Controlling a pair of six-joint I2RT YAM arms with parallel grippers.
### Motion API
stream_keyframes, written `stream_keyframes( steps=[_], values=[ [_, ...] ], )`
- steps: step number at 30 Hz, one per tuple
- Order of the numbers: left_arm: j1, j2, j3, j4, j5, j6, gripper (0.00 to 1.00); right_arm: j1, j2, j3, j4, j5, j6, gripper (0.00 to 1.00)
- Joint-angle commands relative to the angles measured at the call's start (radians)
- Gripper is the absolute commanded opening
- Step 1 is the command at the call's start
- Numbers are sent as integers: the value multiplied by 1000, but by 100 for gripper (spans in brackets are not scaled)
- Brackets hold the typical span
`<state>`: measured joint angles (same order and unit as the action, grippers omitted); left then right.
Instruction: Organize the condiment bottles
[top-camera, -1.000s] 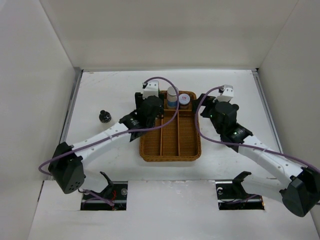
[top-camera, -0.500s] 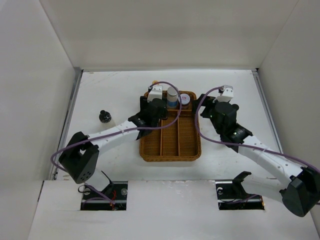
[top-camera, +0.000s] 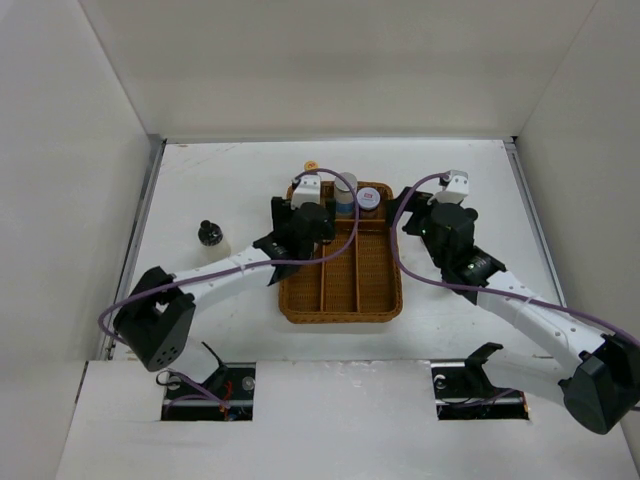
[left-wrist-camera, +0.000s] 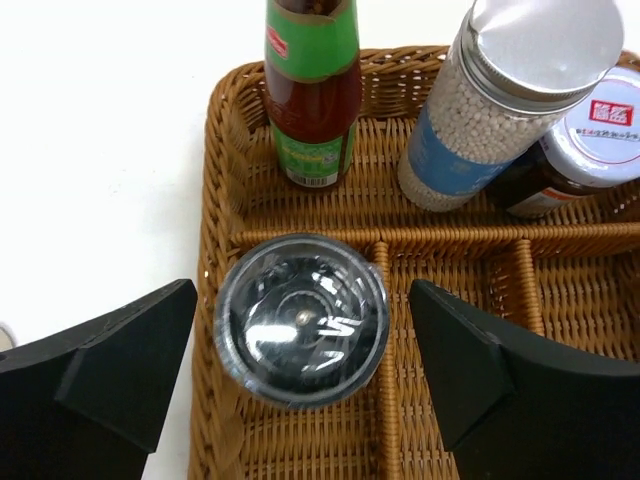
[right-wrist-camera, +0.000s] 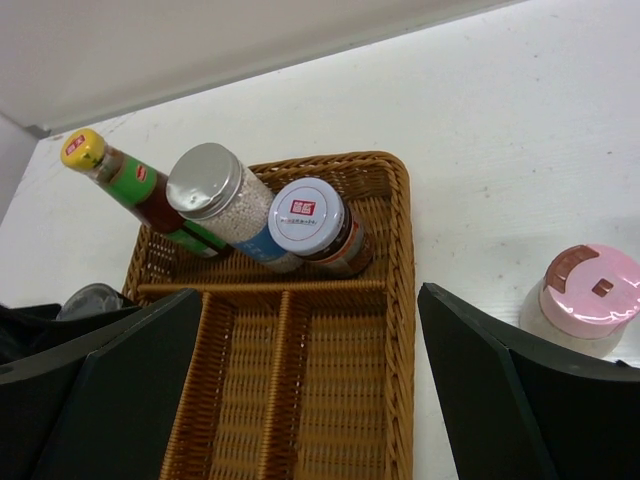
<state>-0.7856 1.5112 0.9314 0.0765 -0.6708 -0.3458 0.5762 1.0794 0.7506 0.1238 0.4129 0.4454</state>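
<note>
Bottles first: three of them stand in the back compartment of the wicker tray (left-wrist-camera: 222, 170), side by side. They are the green-and-red sauce bottle (left-wrist-camera: 312, 90), the bead-filled jar with the blue band (left-wrist-camera: 470, 140) and the jar with the red-labelled lid (left-wrist-camera: 600, 130). They are packed shoulder to shoulder, which leaves the long front lanes for what remains.

Now the left end effector (left-wrist-camera: 301, 288). It is spread wide and hangs straight over a clear jar with a dark lid (left-wrist-camera: 302, 318), with one finger on each side and a gap showing on both. The jar stands upright on its own in the left-hand lane, close against the cross divider, so this looks like a finished placement with nothing gripped.

Over on the right, the right end effector (right-wrist-camera: 310, 295) is also wide open and empty, poised just beside the tray's right rim. The pink-capped shaker (right-wrist-camera: 590, 290) waits on the surface (top-camera: 200, 180) just outside the tray's right rim. That makes it the natural pick for this arm.

Out to the left, well apart from the tray, a black-lidded bottle (top-camera: 209, 233) stands alone on the surface. That one probably falls to the left arm. By my count, four are in and two remain.
</note>
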Motion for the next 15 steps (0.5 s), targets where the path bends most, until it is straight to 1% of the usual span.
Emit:
stream_keyframes(
  steps=[1, 4, 7, 10, 12, 14, 15],
  values=[
    [9, -152, -5, 46, -19, 7, 91, -6, -12, -2, 51, 0, 12, 96],
    [22, -251, -2, 17, -33, 25, 93, -5, -12, -2, 51, 0, 12, 96],
    [35, -337, 15, -49, -55, 33, 93, -6, -6, -2, 51, 0, 13, 96],
    [52, -411, 41, -145, -93, 34, 93, -5, 5, 0, 51, 0, 13, 96],
    [72, -451, 59, -234, -145, 27, 93, -2, 14, 1, 51, 0, 13, 95],
    [99, -480, 73, -334, -214, 18, 92, -2, 19, 3, 51, 0, 13, 87],
    [117, -489, 76, -381, -242, 14, 92, -2, 22, 4, 51, 0, 13, 78]
  ],
)
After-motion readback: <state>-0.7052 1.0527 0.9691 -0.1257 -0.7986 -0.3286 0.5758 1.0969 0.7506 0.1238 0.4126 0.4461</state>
